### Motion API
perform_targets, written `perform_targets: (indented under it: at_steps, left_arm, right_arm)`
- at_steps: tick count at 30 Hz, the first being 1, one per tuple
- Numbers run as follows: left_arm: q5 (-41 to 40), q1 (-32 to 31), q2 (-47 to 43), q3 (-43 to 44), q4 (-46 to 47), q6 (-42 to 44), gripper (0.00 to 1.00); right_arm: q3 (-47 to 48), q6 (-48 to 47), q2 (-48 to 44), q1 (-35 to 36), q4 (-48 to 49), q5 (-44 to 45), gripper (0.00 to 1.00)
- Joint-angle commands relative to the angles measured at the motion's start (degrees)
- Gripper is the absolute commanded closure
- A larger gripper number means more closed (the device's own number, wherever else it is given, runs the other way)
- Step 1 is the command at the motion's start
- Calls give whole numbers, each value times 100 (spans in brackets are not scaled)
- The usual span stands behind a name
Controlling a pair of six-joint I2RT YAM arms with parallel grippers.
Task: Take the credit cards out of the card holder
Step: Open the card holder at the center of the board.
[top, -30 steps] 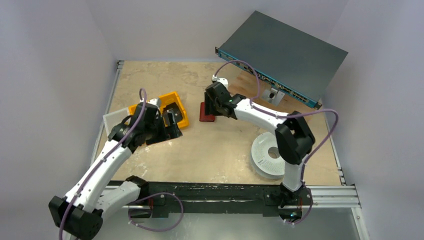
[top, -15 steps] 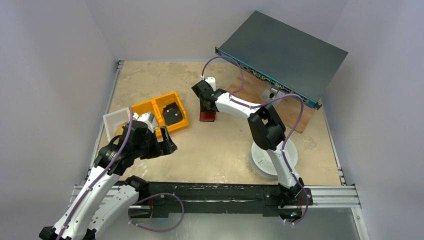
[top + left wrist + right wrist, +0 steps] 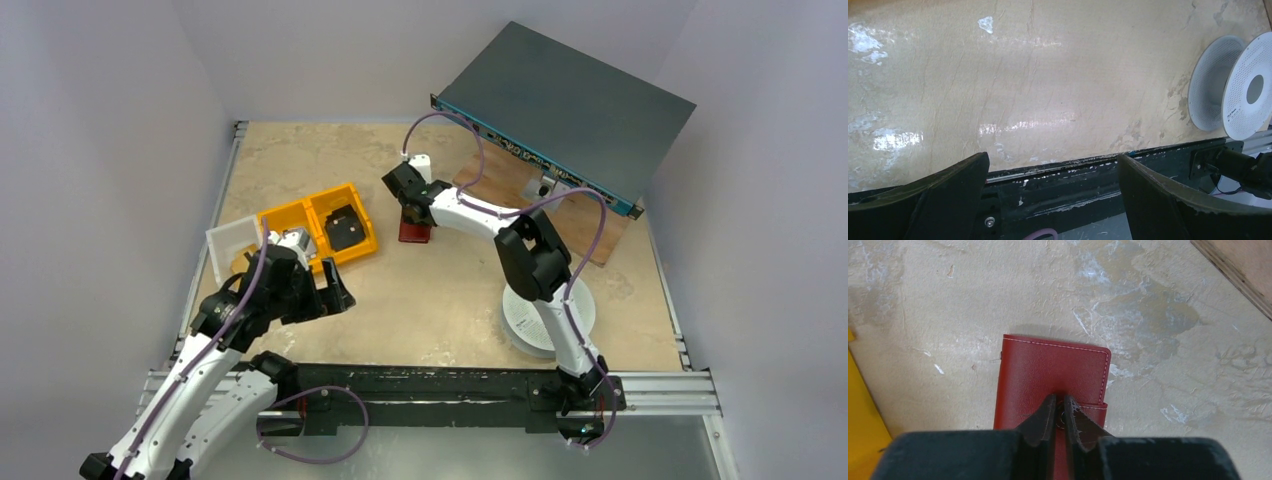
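Closed card holder [image 3: 1048, 372] flat on worktop [image 3: 1173, 365], directly beneath right end effector [image 3: 1060, 412]; long axis in line with the fingers. Tips nearly pressed together, nipping the snap tab [image 3: 1090, 412]. Left end effector [image 3: 1052, 160] spread wide, well apart near the front edge. No credit cards visible, presumably inside; holder's near end covered

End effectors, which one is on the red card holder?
The right end effector, pinching the snap tab of the card holder; the left end effector stands wide open elsewhere.
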Motion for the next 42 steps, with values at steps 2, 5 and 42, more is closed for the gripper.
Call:
perform_targets:
  at_steps: [2,5,42]
  left_arm:
    - [114,-23,92,-204,214,-192,0]
    - [123,-27,183,-259,286,-251,0]
    - [125,-1821,3203,-1314,4665,-2462,68]
  right_arm:
    - [-818,66,-440,-1,153,-741,100]
    - [-1335,6,-924,63,404,-1083,100]
    - [-5317,2123,-4000,1377,2248,-2477,100]
